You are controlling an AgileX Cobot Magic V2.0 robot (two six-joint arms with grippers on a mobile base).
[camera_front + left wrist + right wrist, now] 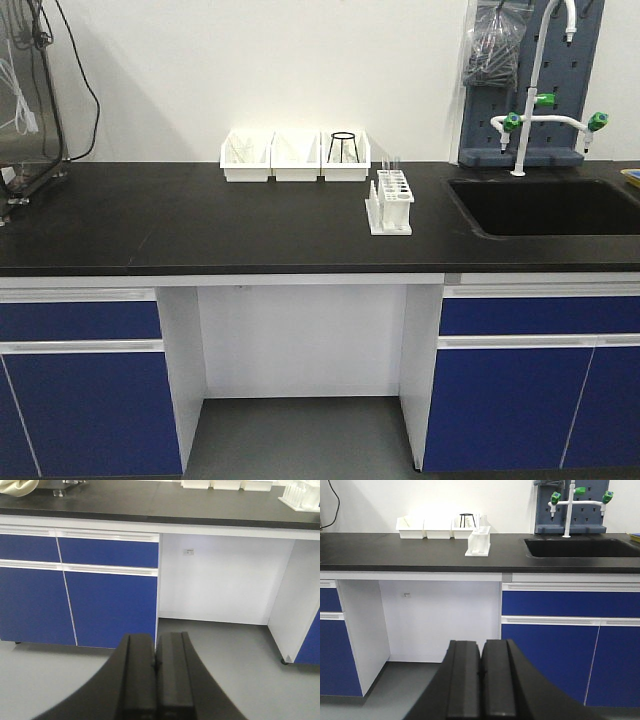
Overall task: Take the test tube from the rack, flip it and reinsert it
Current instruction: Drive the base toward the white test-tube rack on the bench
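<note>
The small white rack (pixel 390 201) stands on the black countertop (pixel 200 220) just left of the sink, with clear test tubes (pixel 391 166) upright at its back. It also shows as the rack (pixel 478 541) in the right wrist view and the rack (pixel 302 494) at the top right edge of the left wrist view. My left gripper (pixel 156 640) is shut with nothing in it, just above counter height in front of the blue cabinets. My right gripper (pixel 481 647) is shut and empty too, just above counter height. Neither gripper appears in the front view.
Three white bins (pixel 295 157) line the wall behind the rack; the right one holds a black wire stand (pixel 343 146). A black sink (pixel 545 206) with a white tap (pixel 540 100) lies to the right. Blue cabinets (pixel 560 650) and a knee recess (pixel 300 340) sit under the counter.
</note>
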